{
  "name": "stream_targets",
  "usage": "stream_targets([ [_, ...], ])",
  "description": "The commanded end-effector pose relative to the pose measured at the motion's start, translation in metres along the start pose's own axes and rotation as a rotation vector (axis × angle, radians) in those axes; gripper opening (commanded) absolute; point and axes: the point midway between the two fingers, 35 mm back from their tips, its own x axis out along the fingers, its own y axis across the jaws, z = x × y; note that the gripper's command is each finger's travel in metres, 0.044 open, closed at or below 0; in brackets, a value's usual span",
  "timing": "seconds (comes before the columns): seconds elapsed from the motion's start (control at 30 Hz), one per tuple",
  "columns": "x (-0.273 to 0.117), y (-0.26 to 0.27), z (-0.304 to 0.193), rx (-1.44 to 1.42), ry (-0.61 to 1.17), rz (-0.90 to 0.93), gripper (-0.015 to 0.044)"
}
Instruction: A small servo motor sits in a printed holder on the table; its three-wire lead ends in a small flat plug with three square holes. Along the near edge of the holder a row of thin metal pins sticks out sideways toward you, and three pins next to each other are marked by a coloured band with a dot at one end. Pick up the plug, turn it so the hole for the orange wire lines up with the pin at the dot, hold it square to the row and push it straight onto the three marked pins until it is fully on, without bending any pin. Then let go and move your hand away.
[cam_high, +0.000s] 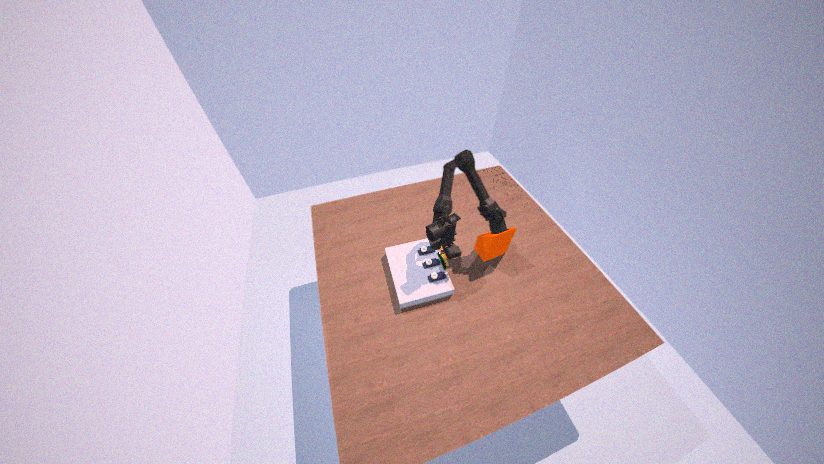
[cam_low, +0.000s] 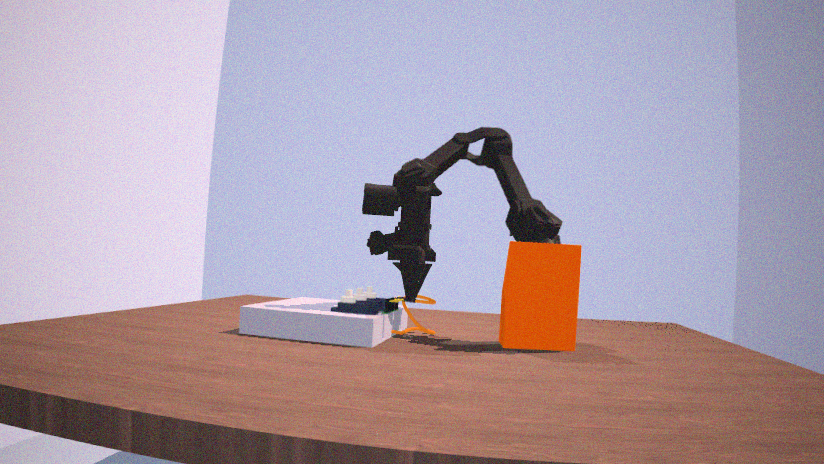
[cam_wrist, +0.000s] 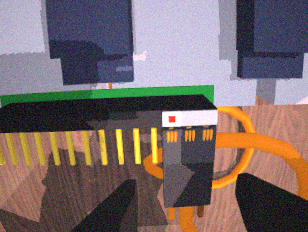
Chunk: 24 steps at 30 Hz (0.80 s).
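One dark, flat plug (cam_wrist: 188, 172) (orange-wired, boxy) between the released end effector's (cam_wrist: 186, 202) fingertips.

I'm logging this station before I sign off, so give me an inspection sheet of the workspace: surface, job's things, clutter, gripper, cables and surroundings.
Surface: brown wood-grain table; no damage seen.
Job's things: black plug up against the pin header at the white band with the red dot; its end pins are hidden. The visible pins look straight. Servos sit on the white holder.
Clutter: nothing seen.
Gripper: open, fingers either side of the plug, touching neither side.
Cables: orange lead loops beside the header.
Surroundings: pale walls.
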Motion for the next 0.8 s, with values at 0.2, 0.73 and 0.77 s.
stream_targets([
  [0.2, -0.058, 0.0, 0.001, 0.002, -0.005, 0.002, 0.044],
  [0.73, -0.058, 0.0, 0.001, 0.002, -0.005, 0.002, 0.044],
  [0.77, -0.058, 0.0, 0.001, 0.002, -0.005, 0.002, 0.044],
])
